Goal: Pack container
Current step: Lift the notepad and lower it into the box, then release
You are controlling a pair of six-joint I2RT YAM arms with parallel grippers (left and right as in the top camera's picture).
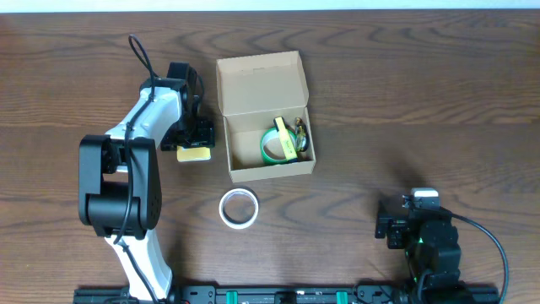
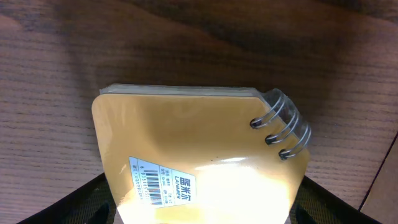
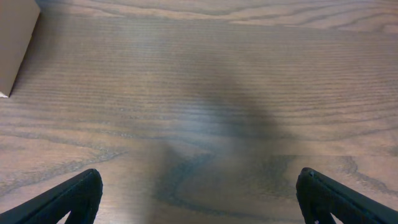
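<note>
The container, a tan cardboard box [image 1: 266, 114], stands open at the middle back with its flap lid raised. Inside it lie a green tape roll [image 1: 274, 143] and small yellowish items. My left gripper [image 1: 192, 142] is just left of the box and shut on a yellow spiral-bound pad [image 1: 194, 154]. The pad fills the left wrist view [image 2: 199, 149] between my fingers [image 2: 199, 214]. My right gripper [image 1: 395, 226] is open and empty over bare wood at the front right [image 3: 199, 199].
A white tape roll [image 1: 239, 208] lies on the table in front of the box. A corner of the box shows at the top left of the right wrist view [image 3: 15, 43]. The table is dark brown wood.
</note>
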